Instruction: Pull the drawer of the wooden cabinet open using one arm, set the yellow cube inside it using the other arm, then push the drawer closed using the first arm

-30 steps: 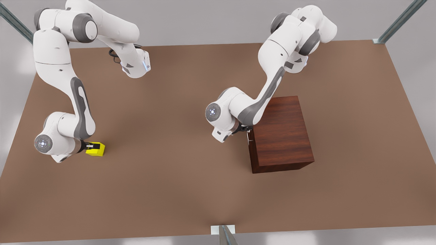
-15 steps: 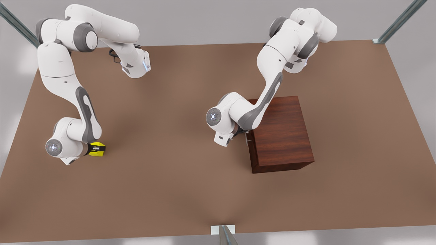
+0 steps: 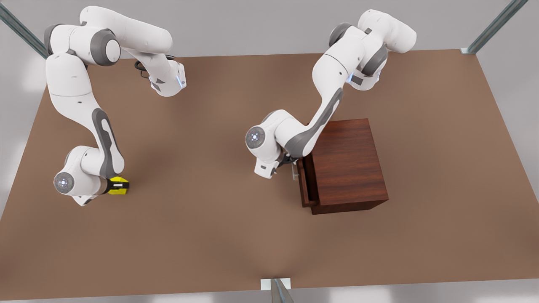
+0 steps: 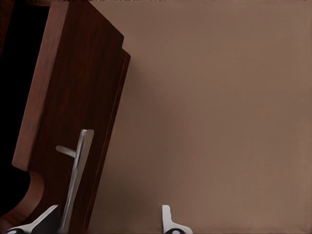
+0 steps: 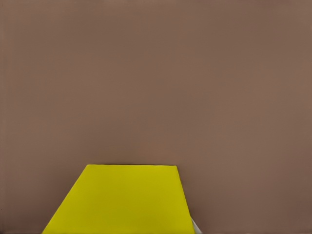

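Silver metal is what the left claw has to work with: its fingertips stand apart on either side of the thin bar handle, not pinched onto it, so the pull seems to go through one finger hooked behind the bar. The handle sits on the front of the drawer, which stands out a little from the cabinet toward the front view's left. The wood looks stiff and heavy, and I judge the drawer will slide only straight along its runners, so a hold at the bar's middle should keep it from skewing; the smooth bar may slip off a single finger.

The right claw is clamped on the yellow cube, well apart from the cabinet at the front view's left, low at the brown bench. The cube looks rigid, light and smooth-sided; flat opposite faces are the sound place to grip it.
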Controlling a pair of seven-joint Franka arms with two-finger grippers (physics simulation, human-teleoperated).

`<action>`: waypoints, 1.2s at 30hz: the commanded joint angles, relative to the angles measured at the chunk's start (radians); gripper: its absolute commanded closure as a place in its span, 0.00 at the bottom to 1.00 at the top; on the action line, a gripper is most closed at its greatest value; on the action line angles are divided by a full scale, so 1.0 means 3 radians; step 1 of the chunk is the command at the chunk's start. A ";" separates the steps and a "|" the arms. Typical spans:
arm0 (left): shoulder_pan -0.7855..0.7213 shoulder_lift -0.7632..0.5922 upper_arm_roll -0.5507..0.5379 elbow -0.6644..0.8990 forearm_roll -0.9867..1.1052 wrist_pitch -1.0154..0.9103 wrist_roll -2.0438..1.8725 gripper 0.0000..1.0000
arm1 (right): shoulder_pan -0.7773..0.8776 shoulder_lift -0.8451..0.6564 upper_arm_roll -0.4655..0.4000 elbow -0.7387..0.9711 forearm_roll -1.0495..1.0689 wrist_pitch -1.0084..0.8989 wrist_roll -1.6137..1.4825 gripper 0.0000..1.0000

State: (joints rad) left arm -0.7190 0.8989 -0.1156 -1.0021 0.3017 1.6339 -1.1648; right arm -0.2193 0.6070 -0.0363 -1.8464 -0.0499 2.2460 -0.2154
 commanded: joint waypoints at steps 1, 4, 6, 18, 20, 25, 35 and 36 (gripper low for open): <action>-0.0012 0.0016 0.0002 0.0042 0.0002 -0.0006 -0.0218 0.00 | 0.0005 -0.0009 0.0024 0.0070 -0.0089 -0.0154 -0.0126 0.68; -0.0058 0.0077 0.0007 0.0144 0.0002 -0.0016 -0.0223 0.00 | 0.0061 -0.0009 0.0116 0.0305 -0.0100 -0.0430 -0.0131 0.68; -0.0078 0.0097 0.0007 0.0170 0.0002 -0.0016 -0.0228 0.00 | 0.0143 -0.0004 0.0269 0.0535 -0.0100 -0.0762 -0.0126 0.68; -0.0237 0.0159 0.0027 0.0344 0.0002 -0.0026 -0.0254 0.00 | 0.0751 0.0022 0.0970 0.1087 -0.0105 -0.1105 -0.0299 0.68; -0.0232 0.0082 0.0022 0.0492 -0.0003 -0.0327 -0.0249 0.00 | 0.0915 0.0027 0.0975 0.1220 -0.0105 -0.1105 -0.0463 0.68; 0.0254 -0.1048 0.0012 0.0635 -0.0392 -0.1478 0.0011 0.00 | 0.1462 0.0191 0.0975 0.1681 -0.0105 -0.0881 -0.1041 0.68; 0.1773 -0.2153 0.0058 -0.0883 -0.0494 -0.1300 0.4205 0.00 | 0.2424 0.0436 0.1097 0.2371 -0.0105 -0.0420 -0.1102 0.68; 0.1783 -0.2163 0.0119 -0.0899 -0.0520 -0.1289 0.4435 0.00 | 0.2459 0.0462 0.1179 0.2376 -0.0105 -0.0349 -0.1102 0.68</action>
State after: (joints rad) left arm -0.1849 0.2532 -0.0886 -1.2685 0.1598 1.2660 -0.6877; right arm 0.5092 0.7398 0.3080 -1.1441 -0.0569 2.0910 -0.4663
